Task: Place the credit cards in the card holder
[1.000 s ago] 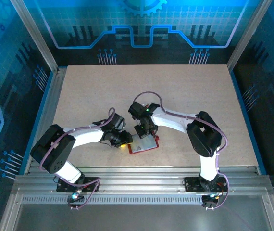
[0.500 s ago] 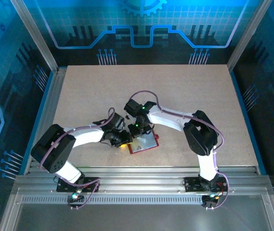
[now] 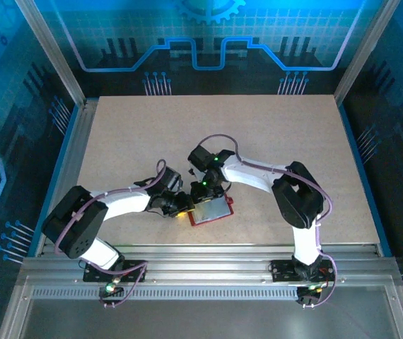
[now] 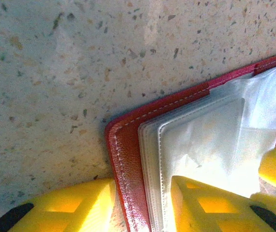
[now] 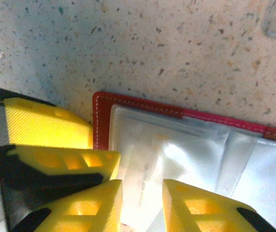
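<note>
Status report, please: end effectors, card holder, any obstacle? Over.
Left end effector open, straddling edge of card holder. Right end effector open over its clear sleeves. Nothing blocking seen.

The card holder [image 4: 123, 159] looks like red grained leather with pale stitching along its edge, and its sleeves [image 4: 201, 140] are thin, milky-clear plastic that shines under the light. It lies on a matt, speckled, stone-like table [image 4: 80, 58]. The right gripper [image 5: 142, 191] has fingers [image 5: 196, 208] of matt yellow plastic, finely ribbed.
</note>
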